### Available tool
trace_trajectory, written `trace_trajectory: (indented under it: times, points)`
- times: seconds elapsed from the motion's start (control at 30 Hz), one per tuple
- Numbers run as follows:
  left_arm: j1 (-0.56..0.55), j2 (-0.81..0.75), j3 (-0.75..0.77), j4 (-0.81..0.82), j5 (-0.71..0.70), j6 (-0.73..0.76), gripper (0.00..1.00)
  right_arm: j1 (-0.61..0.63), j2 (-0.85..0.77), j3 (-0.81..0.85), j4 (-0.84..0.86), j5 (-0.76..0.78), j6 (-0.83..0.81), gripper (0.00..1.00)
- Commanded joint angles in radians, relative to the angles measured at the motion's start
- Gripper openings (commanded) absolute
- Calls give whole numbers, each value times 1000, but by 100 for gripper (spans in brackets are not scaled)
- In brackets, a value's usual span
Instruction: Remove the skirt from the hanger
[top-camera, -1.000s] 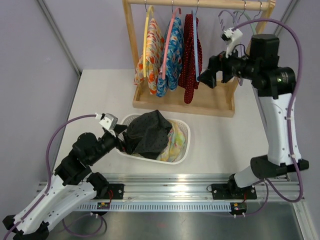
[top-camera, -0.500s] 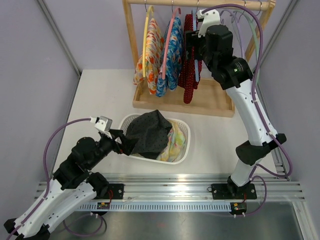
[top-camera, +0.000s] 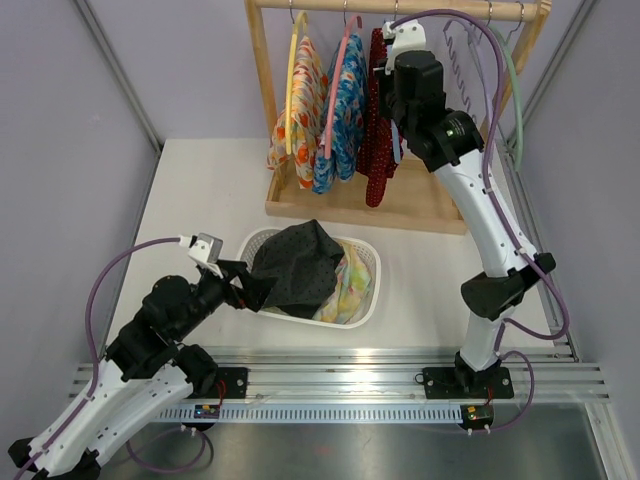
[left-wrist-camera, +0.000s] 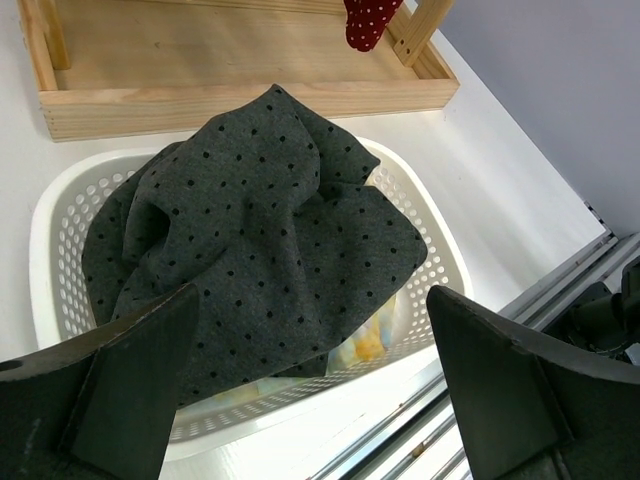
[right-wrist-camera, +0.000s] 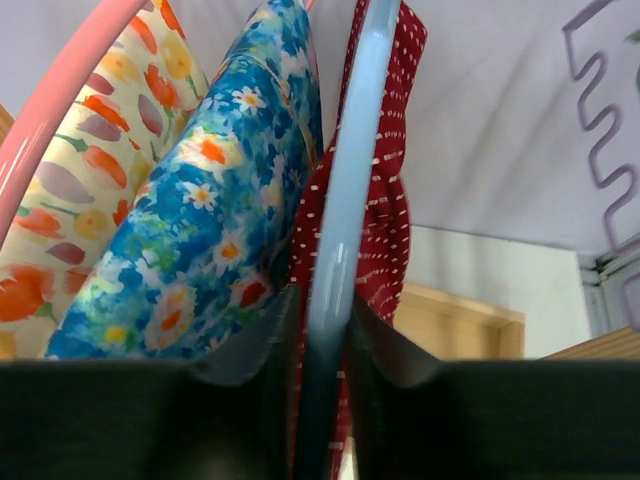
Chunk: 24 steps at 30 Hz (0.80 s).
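Note:
A red white-dotted skirt (top-camera: 378, 130) (right-wrist-camera: 388, 220) hangs on a light blue hanger (right-wrist-camera: 345, 170) on the wooden rack (top-camera: 360, 205). My right gripper (top-camera: 387, 85) (right-wrist-camera: 325, 305) is up at the rack with a finger on each side of the blue hanger's arm, both pressed against it. My left gripper (top-camera: 240, 280) (left-wrist-camera: 310, 295) stands wide open, well above the near-left side of the white basket (top-camera: 372, 290), with nothing between its fingers.
An orange floral skirt (top-camera: 300, 110) on a yellow hanger and a blue floral skirt (top-camera: 345, 110) on a pink hanger hang left of the red one. Bare hangers (top-camera: 455, 45) hang at the rail's right end. A grey dotted garment (left-wrist-camera: 260, 220) fills the basket.
My right arm swung left from the rack's right end to the blue hanger, and its jaws closed in on the hanger. The left arm shifted slightly and stays open.

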Motion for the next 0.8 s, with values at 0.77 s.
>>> trace_trajectory:
  times: [0.77]
  points:
    - [0, 136, 51, 294, 273, 36, 99, -86, -366, -135, 157, -197, -88, 0]
